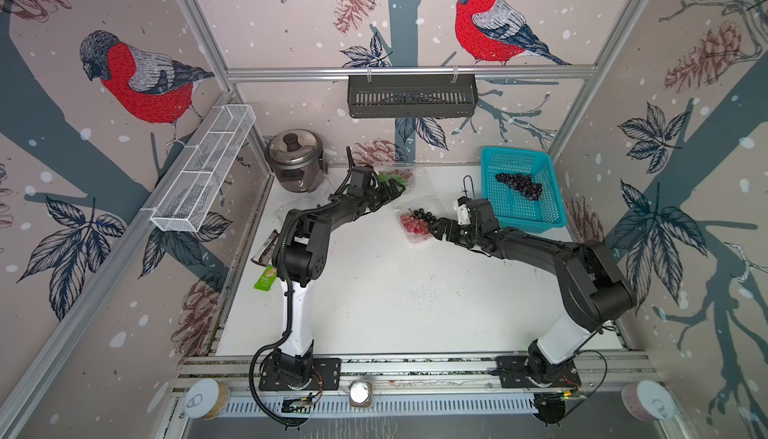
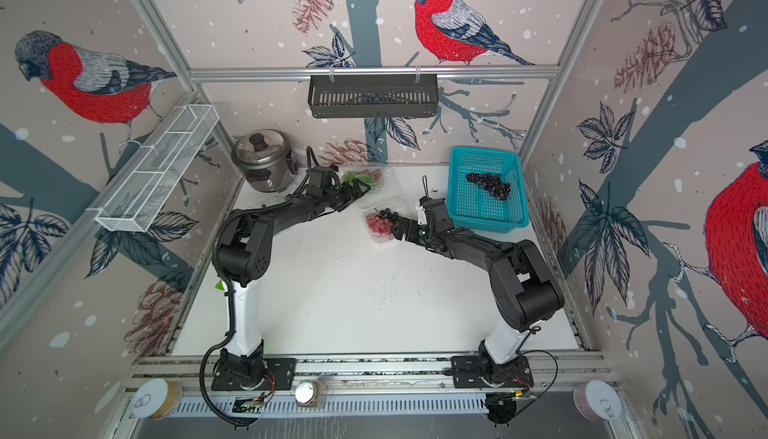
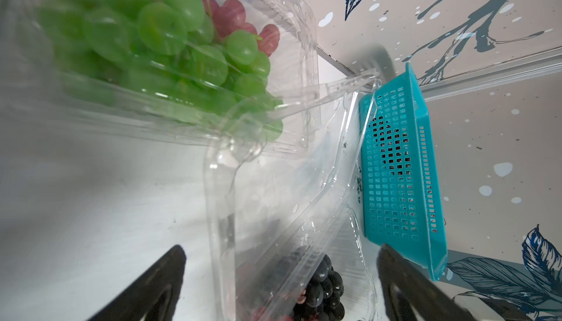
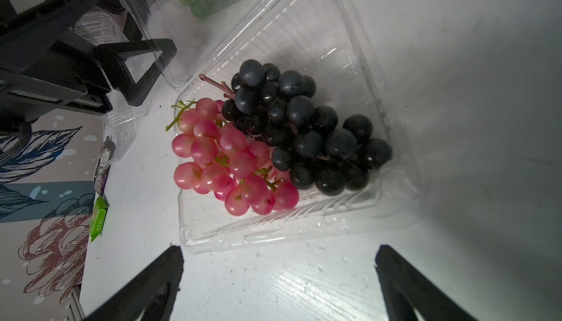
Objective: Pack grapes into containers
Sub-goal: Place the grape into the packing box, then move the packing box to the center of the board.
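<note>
A clear container (image 1: 409, 236) (image 4: 304, 30) lies open mid-table with a red grape bunch (image 4: 225, 164) and a black grape bunch (image 4: 307, 128) inside. My right gripper (image 1: 434, 230) (image 4: 278, 274) is open just outside its rim, holding nothing. Behind it, a second clear container (image 1: 419, 179) (image 3: 301, 61) holds green grapes (image 3: 170, 39) and some red grapes (image 3: 234, 15). My left gripper (image 1: 395, 190) (image 3: 281, 274) hovers open at that container's near edge, its fingers either side of clear plastic. Another black bunch (image 1: 519, 185) (image 2: 488, 185) lies in the turquoise basket (image 1: 540, 212).
A steel rice cooker (image 1: 296, 162) stands at the back left. Snack packets (image 1: 266, 279) lie along the left table edge. A white wire shelf (image 1: 203, 166) and a black rack (image 1: 411, 96) hang on the walls. The white table (image 1: 415, 299) stretches toward the arm bases.
</note>
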